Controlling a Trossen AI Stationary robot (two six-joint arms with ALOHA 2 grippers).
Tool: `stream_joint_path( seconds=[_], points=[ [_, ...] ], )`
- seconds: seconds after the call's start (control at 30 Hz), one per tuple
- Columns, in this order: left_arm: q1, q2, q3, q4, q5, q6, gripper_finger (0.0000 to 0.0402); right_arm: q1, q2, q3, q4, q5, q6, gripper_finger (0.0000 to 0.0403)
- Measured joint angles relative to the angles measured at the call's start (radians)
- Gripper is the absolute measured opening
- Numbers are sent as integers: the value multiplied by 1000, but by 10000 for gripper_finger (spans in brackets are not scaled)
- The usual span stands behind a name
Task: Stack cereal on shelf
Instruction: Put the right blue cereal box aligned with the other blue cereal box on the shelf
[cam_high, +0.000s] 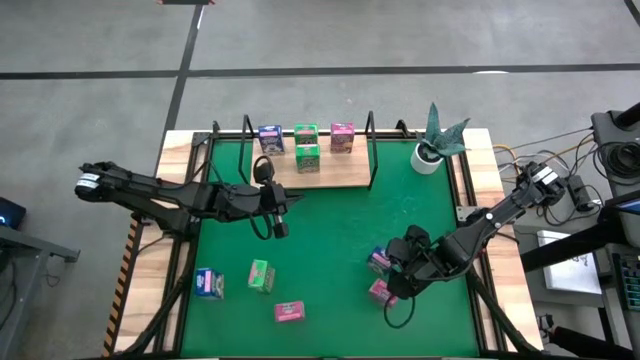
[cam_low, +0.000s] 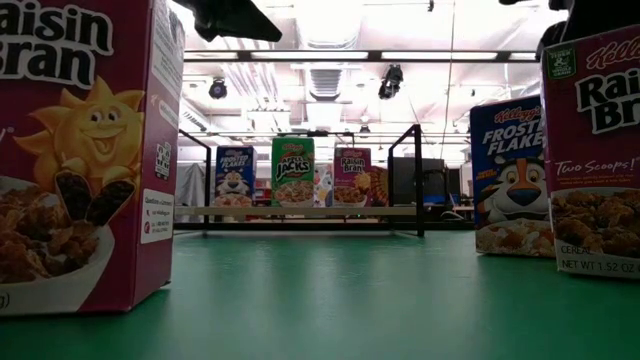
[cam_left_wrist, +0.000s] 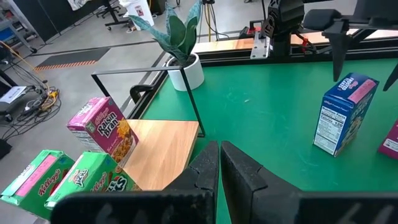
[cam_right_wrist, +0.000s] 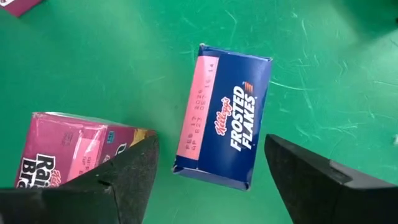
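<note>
Green mat under both my arms. Right fingers spread wide, hovering straddling blue box standing on mat, not touching it; pink box just beside. Left fingers pressed together, empty, just off shelf front edge. Shelf holds four boxes: blue, green, pink along back, second green in front. Three more boxes at mat's near left: blue, green, pink

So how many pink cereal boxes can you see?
3. One pink box stands on the shelf. One lies on the green mat near the front. One sits under the right gripper.
</note>
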Motion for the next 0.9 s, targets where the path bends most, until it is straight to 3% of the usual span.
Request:
stream_joint_path(
  seconds=[0.27, 0.63, 0.9],
  points=[
    [0, 0, 0, -1, -1, 0, 0, 0, 23, -11, 1, 53, 0, 281],
    [0, 0, -1, -1, -1, 0, 0, 0, 45, -18, 15, 59, -1, 210],
    [0, 0, -1, 0, -2, 0, 0, 0, 45, -18, 29, 60, -8, 184]
  ],
)
